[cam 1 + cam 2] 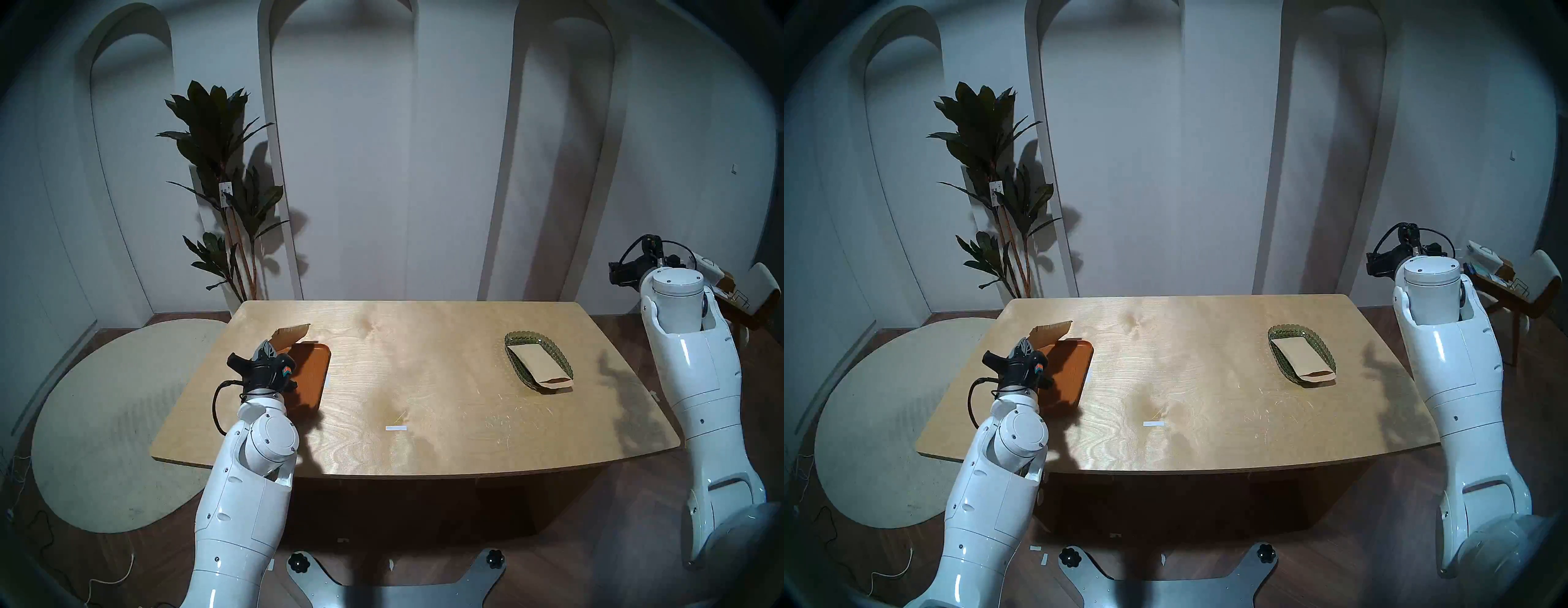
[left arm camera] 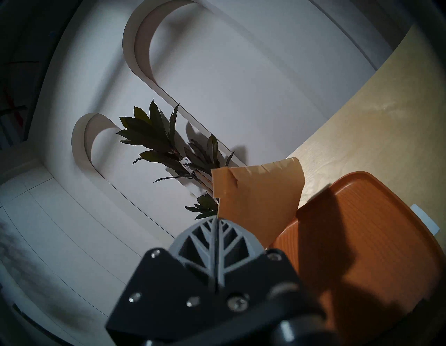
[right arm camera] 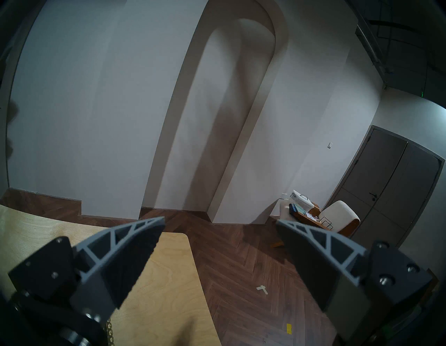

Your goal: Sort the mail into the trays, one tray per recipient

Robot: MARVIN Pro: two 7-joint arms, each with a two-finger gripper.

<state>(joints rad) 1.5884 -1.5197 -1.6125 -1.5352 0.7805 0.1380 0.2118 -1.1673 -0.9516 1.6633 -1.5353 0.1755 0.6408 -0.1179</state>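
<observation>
Now left hand point(image 2: 215, 221) clamps envelope point(image 2: 258, 200) above orange tray point(image 2: 362, 241) (right hand point(image 3: 220, 227) agape).

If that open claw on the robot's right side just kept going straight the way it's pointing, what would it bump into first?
Probably nothing close. The right gripper is open and empty, aimed past the table corner over bare wooden floor. Farther on stands the white wall with its arched niche; that looks like the first obstacle, though depth is hard to judge.

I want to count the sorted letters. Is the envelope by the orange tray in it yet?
Not yet. The left gripper holds the kraft envelope in the air above the orange tray's far end.
</observation>
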